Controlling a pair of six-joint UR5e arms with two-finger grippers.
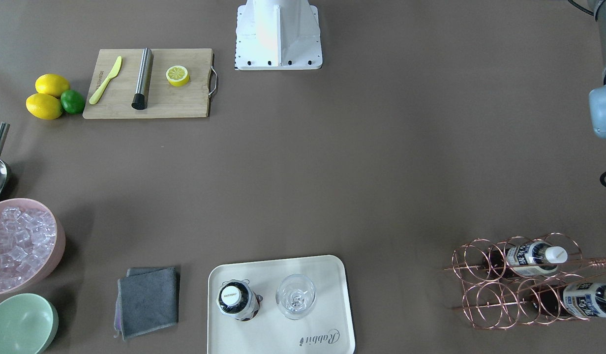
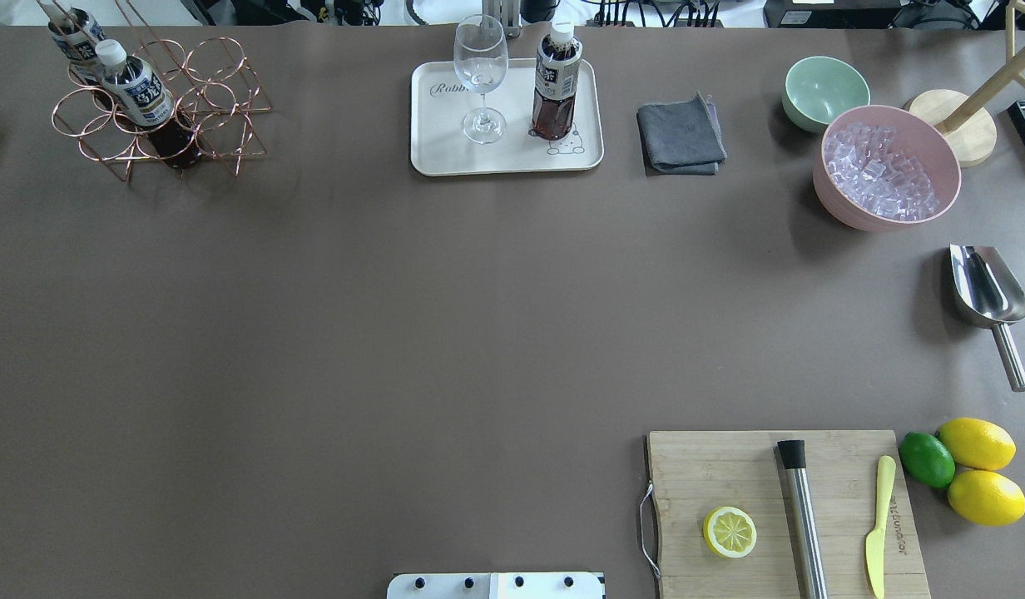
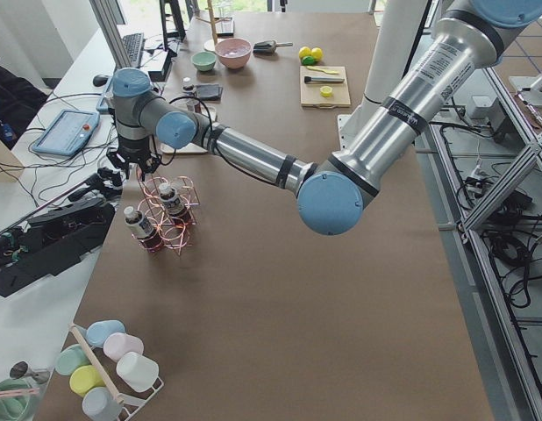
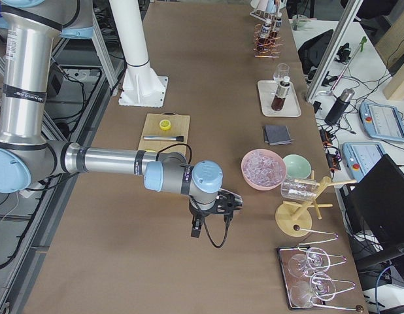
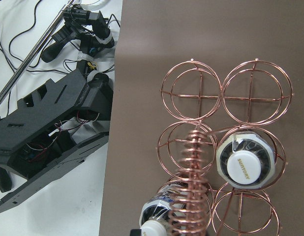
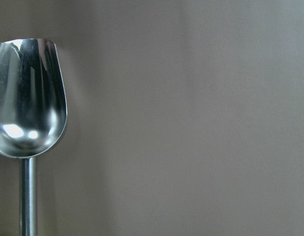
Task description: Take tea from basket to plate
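Observation:
One tea bottle (image 2: 556,91) stands upright on the cream plate (image 2: 446,158), beside a wine glass (image 2: 481,83); it also shows in the front-facing view (image 1: 239,300). Two more tea bottles (image 1: 531,258) (image 1: 588,300) stand in the copper wire basket (image 1: 480,295). The left wrist view looks down on them (image 5: 245,167) from above. My left gripper (image 3: 133,163) hangs above the basket (image 3: 170,224) beyond the table edge; it is partly open. My right gripper (image 4: 218,203) hovers by the metal scoop (image 6: 29,98); it is open.
A grey cloth (image 2: 680,135), a green bowl (image 2: 824,91) and a pink bowl of ice (image 2: 887,166) sit right of the plate. A wooden cutting board (image 2: 787,516) holds a lemon half, a steel rod and a yellow knife. Lemons and a lime (image 2: 925,459) lie beside it.

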